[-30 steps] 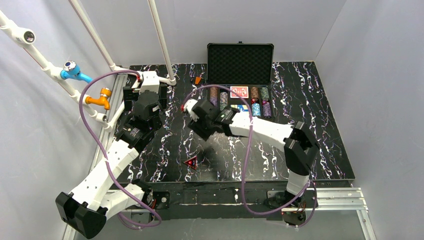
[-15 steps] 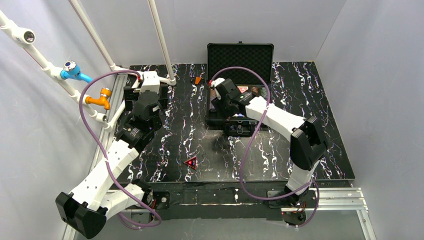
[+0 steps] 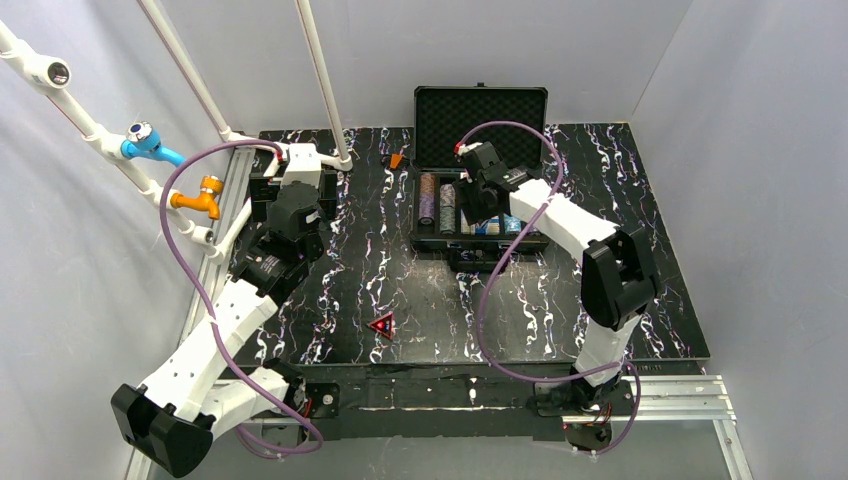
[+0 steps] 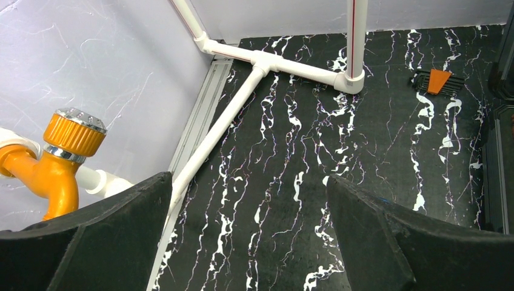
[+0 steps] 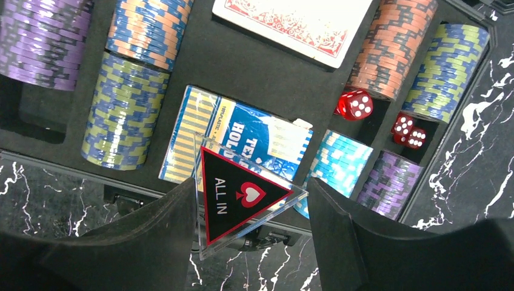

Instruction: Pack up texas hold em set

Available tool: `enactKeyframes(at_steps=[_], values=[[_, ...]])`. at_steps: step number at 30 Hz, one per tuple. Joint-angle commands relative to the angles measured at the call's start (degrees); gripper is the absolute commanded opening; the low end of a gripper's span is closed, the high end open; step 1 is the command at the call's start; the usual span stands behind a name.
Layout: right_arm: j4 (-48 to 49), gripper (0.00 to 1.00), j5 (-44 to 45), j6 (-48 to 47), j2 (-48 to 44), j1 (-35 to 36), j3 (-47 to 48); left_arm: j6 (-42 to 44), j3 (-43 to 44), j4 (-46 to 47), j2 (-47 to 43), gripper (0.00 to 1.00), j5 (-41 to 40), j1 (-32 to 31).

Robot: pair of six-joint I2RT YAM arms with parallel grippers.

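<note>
The black case (image 3: 480,108) stands open at the back of the table, with its foam lid upright. Its tray holds chip stacks (image 5: 124,118), a red deck (image 5: 297,21), a blue deck (image 5: 236,142) and red dice (image 5: 356,104). My right gripper (image 5: 251,212) hovers over the tray's front edge, shut on a clear "ALL IN" triangle (image 5: 233,197) with a red border. In the top view it (image 3: 484,195) is above the tray's middle. A second red triangle (image 3: 381,323) lies on the table near the front. My left gripper (image 4: 248,224) is open and empty over the back left.
A small orange object (image 4: 437,80) lies left of the case, also seen in the top view (image 3: 396,160). White pipes (image 4: 291,63) and an orange valve (image 4: 57,157) stand along the left edge. The case's latch hangs over the front edge of the tray.
My right arm has swung from left of the case to over its tray, toward the back right. The left arm has not moved.
</note>
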Motion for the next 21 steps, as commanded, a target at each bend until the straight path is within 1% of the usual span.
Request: enactKeyframes(at_steps=[1, 13, 21], values=[[1.38, 0.56, -1.16, 0.65, 1.66, -0.60, 3.12, -0.85, 0.61, 0.22, -0.56, 0.98, -0.20, 0.24], [3.09, 0.56, -4.44, -0.04, 3.93, -2.16, 3.36, -0.82, 0.74, 0.04, 0.03, 0.98, 0.29, 0.25], [3.77, 0.56, -4.76, -0.62, 4.73, -2.51, 3.23, -0.80, 0.84, 0.06, 0.18, 0.98, 0.40, 0.25]])
